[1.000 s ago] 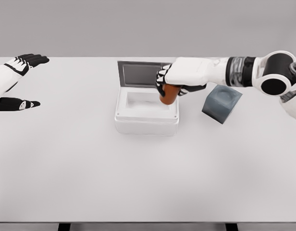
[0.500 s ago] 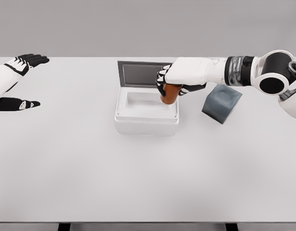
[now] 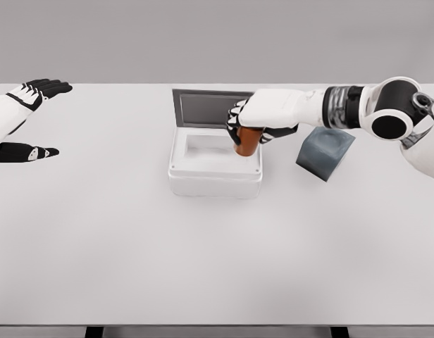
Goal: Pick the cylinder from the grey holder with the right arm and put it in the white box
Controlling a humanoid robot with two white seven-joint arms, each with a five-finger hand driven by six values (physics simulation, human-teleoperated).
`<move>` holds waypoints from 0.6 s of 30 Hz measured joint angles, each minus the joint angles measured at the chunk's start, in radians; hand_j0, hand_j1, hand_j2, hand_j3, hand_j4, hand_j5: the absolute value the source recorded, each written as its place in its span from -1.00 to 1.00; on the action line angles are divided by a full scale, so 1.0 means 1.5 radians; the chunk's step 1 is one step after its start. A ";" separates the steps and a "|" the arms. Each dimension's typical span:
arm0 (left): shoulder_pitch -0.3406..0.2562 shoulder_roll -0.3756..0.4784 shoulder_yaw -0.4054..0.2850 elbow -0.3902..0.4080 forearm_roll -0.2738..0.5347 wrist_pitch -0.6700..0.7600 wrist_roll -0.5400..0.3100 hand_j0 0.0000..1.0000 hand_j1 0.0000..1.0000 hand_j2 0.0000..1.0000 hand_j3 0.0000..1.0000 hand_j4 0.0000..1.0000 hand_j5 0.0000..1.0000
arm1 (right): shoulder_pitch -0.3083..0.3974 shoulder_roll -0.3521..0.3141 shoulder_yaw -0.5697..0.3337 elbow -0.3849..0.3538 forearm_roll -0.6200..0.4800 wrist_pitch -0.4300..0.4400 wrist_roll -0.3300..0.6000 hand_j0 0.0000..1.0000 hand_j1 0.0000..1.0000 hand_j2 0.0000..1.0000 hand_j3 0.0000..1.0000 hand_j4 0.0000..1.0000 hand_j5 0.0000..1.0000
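Observation:
An orange-brown cylinder is held in my right hand, whose fingers are wrapped around its top. It hangs over the right inner edge of the white box, its lower end dipping into the opening. The box's grey lid stands open behind it. The grey holder sits tilted on the table to the right of the box, empty, partly behind my right forearm. My left hand rests at the far left with fingers spread and nothing in it.
A white table stretches wide in front of the box. The grey wall lies behind the table's far edge.
My right hand has lowered the cylinder slightly and shifted a little left, deeper into the box's opening. The left arm has not moved.

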 measured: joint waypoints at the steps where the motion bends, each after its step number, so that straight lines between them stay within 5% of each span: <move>1: 0.000 0.000 0.000 0.000 0.000 0.000 0.000 1.00 1.00 1.00 1.00 1.00 1.00 | -0.002 0.000 0.000 0.001 0.000 0.000 0.000 -0.51 -0.51 -0.51 -0.51 -0.51 -0.51; 13: 0.000 -0.002 0.000 0.000 0.000 0.000 0.000 1.00 1.00 1.00 1.00 1.00 1.00 | -0.009 0.003 0.001 0.015 0.000 0.000 0.000 -0.47 -0.47 -0.47 -0.47 -0.47 -0.47; 15: 0.000 -0.002 0.000 0.000 0.000 0.000 0.000 1.00 1.00 1.00 1.00 1.00 1.00 | -0.009 0.003 0.001 0.014 0.000 0.000 0.000 -0.03 -0.03 -0.03 -0.03 -0.03 -0.03; 16: 0.000 -0.002 0.000 0.000 0.000 0.000 0.000 1.00 1.00 1.00 1.00 1.00 1.00 | -0.009 0.003 0.001 0.013 0.001 0.001 0.000 0.76 0.76 0.76 0.76 0.76 0.76; 17: 0.000 -0.002 0.000 0.000 0.000 0.000 0.000 1.00 1.00 1.00 1.00 1.00 1.00 | -0.009 0.003 0.001 0.009 0.005 0.002 0.000 1.00 1.00 1.00 1.00 1.00 1.00; 18: 0.000 -0.002 0.000 0.000 0.000 0.000 0.000 1.00 1.00 1.00 1.00 1.00 1.00 | -0.009 0.002 0.000 0.001 0.008 0.003 0.000 1.00 1.00 1.00 1.00 1.00 1.00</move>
